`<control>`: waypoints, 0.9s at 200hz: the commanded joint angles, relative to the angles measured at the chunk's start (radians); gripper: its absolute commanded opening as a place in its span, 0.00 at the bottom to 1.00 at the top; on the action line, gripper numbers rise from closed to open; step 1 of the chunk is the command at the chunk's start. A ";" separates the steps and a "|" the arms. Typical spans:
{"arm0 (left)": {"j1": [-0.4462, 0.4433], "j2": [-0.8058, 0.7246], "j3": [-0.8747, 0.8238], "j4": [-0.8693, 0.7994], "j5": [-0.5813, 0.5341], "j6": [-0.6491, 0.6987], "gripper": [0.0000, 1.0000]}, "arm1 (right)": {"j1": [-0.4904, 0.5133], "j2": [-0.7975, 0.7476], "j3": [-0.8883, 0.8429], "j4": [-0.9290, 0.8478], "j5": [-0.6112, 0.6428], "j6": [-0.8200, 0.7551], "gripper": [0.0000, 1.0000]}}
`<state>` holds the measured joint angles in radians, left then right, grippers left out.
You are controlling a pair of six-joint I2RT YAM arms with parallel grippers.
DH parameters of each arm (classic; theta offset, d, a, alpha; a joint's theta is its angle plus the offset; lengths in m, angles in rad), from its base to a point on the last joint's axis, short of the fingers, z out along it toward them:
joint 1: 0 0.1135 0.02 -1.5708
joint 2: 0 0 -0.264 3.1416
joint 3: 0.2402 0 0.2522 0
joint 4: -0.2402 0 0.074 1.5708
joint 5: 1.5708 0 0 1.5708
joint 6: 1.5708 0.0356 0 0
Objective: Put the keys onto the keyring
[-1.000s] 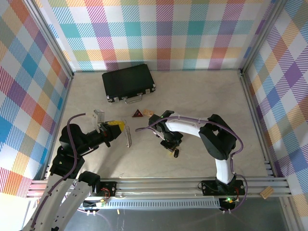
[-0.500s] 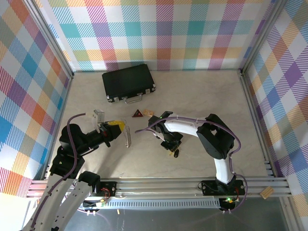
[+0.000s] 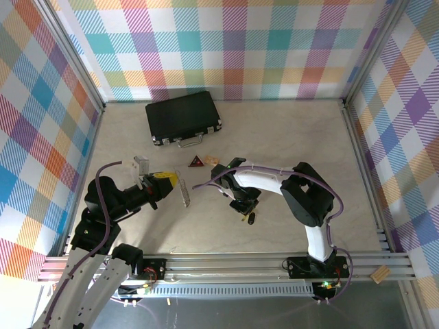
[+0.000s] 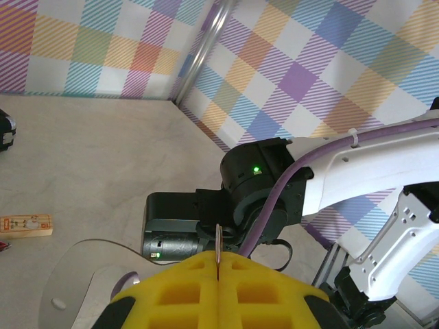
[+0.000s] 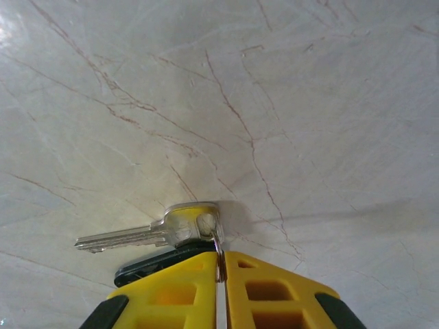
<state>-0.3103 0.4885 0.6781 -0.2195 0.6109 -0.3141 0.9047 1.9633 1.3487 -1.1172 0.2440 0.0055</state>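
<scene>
While no brand or readable word shows anywhere, the small tan chip [image 4: 26, 225] carries red and dark print too fine to read, and a green light glows on the right arm's wrist in the left wrist view.

The black case [image 3: 184, 118] lies shut at the far side of the table [image 3: 288, 137], its metal handle facing the arms. Just nearer than that handle sit a dark-red triangle [image 3: 197, 162] and the tan chip, side by side.

Nearer than the case and a little to its left, the left gripper [image 3: 171, 182] has its yellow fingers [image 4: 171, 288] pressed together on the keyring [image 3: 184, 194]. The thin silver loop juts from the fingertips, and its edge shows as a narrow metal line between the fingers in the left wrist view.

Nearer than the case and to its right, beyond the triangle, the right gripper [image 3: 245, 208] points down at the table. Its fingers [image 5: 171, 295] are together, pinching a thin wire loop that runs through the head of a silver key. The keys [image 5: 147, 235] lie flat on the table against the fingertips, with a black-headed one partly tucked under the silver one.

Against the picture from a second ago, very little differs. The keyring sits a touch more to the right, and the right gripper and the keys are in almost the same spot.
</scene>
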 commanded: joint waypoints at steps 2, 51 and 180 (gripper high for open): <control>0.014 -0.020 0.038 0.010 -0.016 0.031 0.00 | 0.008 0.020 0.019 -0.033 0.016 -0.019 0.11; 0.014 -0.017 0.044 -0.016 -0.043 0.045 0.00 | 0.008 0.005 0.016 -0.035 0.000 -0.012 0.05; 0.014 -0.031 0.025 0.042 -0.003 0.004 0.00 | 0.024 -0.499 -0.464 0.578 -0.138 0.305 0.00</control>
<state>-0.3103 0.4767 0.6857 -0.2382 0.5781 -0.2913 0.9089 1.5791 1.0073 -0.7994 0.1501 0.2153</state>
